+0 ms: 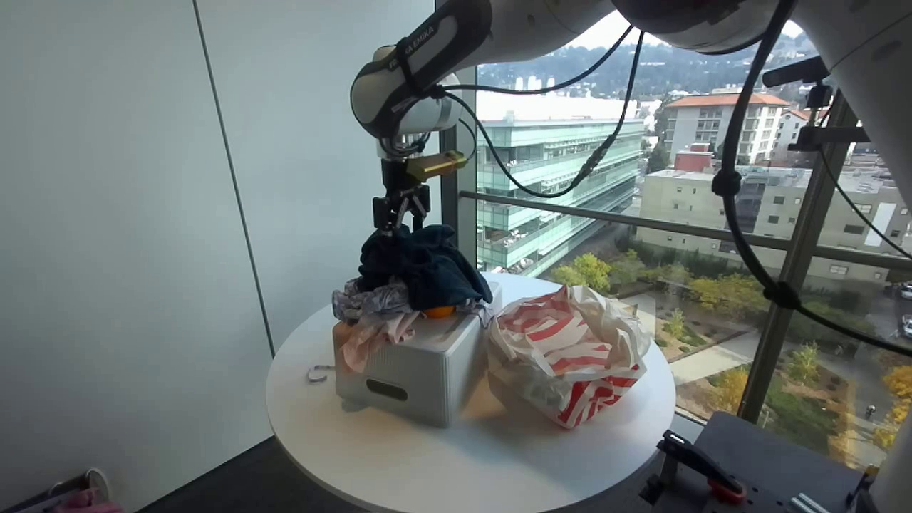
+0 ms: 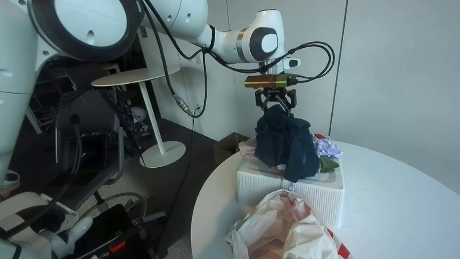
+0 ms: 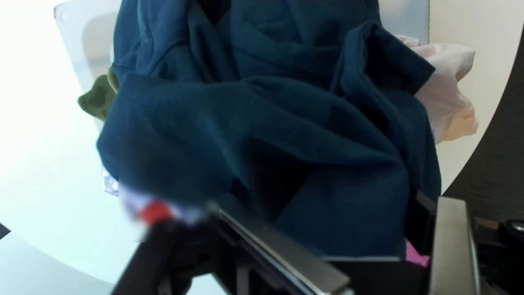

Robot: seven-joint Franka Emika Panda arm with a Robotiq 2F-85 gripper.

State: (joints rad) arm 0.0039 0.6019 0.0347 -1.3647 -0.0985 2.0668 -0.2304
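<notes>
One navy cloth point(image 1: 427, 263) in exterior view: crumpled atop white box point(image 1: 427, 385), directly below jaws; pink cloth point(image 1: 367, 342) droops over box side; striped bag point(image 1: 563, 342) just beside box, both on round bench point(image 1: 442, 463). In exterior view: navy cloth's longer run goes from jaws down to box edge facing bag; jaws straddle its raised top; green piece point(image 2: 327, 164) pokes out alongside. Wrist view: jaws parted wide, navy folds between fingers point(image 3: 450, 246), no firm hold visible; red scrap point(image 3: 155, 212) blurred, lower left.
</notes>
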